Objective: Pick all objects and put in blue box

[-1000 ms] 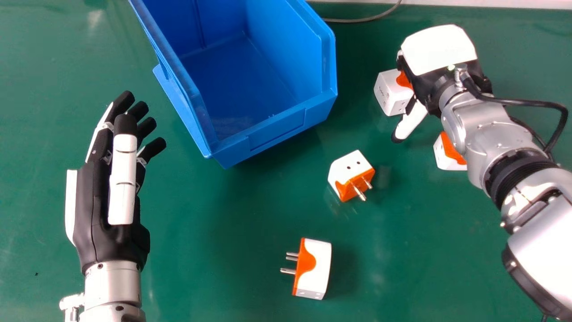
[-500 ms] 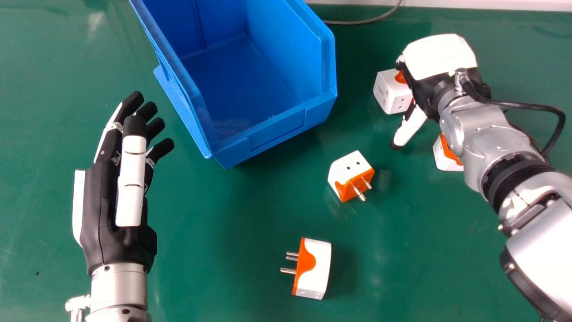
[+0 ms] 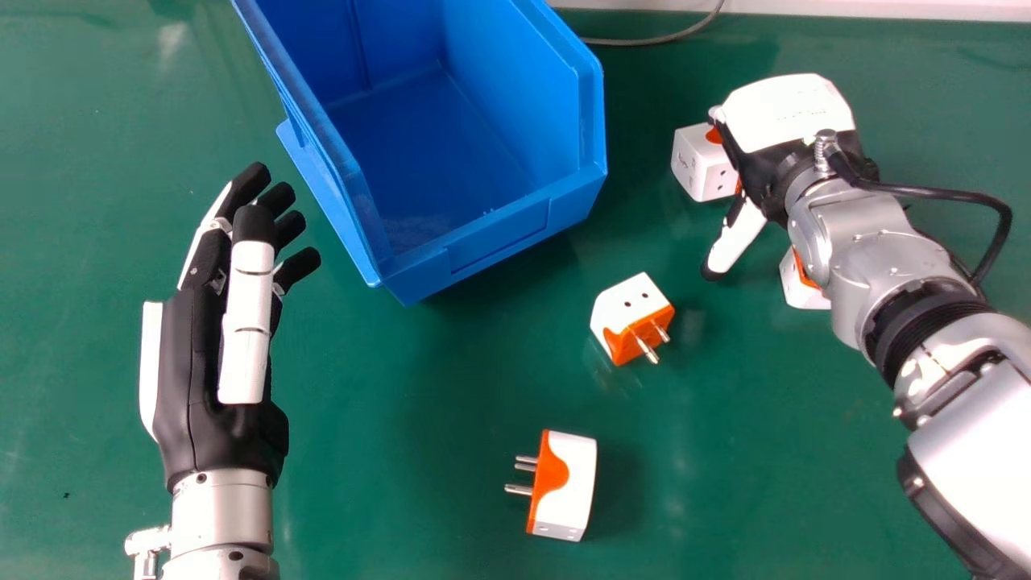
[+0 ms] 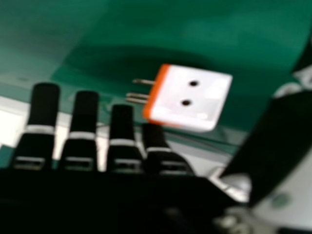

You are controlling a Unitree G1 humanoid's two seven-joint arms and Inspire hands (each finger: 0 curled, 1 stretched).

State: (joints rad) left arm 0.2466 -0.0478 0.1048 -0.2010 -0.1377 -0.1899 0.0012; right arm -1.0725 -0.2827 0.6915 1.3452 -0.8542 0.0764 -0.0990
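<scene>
"White-and-orange block-shaped plug adapter [image 3: 697,165] — how would you take it, going by the head view?"

"It's right of the open blue plastic box [image 3: 499,234], partly covered by the black-and-white right hand [image 3: 785,117]. I'd straddle its body, close evenly, then lift clear of the box's rim. Three more white-and-orange adapters [image 3: 632,318] lie nearer the robot than the box. The black-and-white left hand [image 3: 217,419], left of the box's near corner, is open and empty."

"And the right hand view?"

"Fingers straight, thumb spread wide — nothing gripped. Contact, I can't tell. Pinch the white sides; the metal prongs [image 4: 139,97] could spoil the hold."
</scene>
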